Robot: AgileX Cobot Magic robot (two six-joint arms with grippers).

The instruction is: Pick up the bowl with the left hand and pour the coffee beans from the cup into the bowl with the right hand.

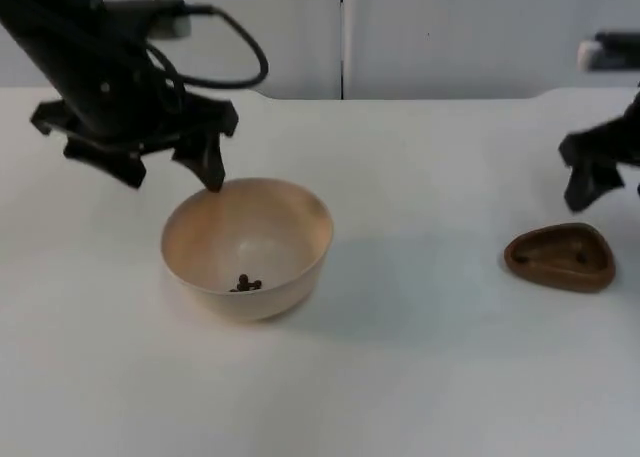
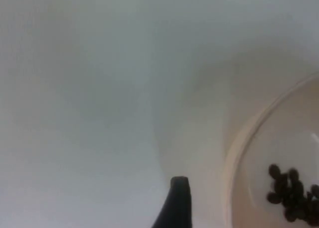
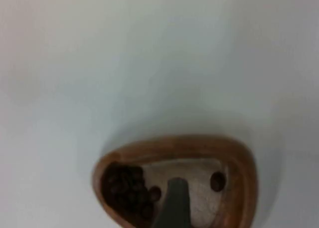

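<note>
Right end effector (image 1: 592, 189) behind upright cup (image 1: 560, 258)

A fixed overhead camera looks down and forward across the white bench (image 1: 420, 377) to the grey partition wall (image 1: 450, 32). The left wrist camera sits close above the bowl (image 2: 279, 183), sharing it with the overhead view. The right wrist camera sits close above the cup (image 3: 175, 185).
</note>
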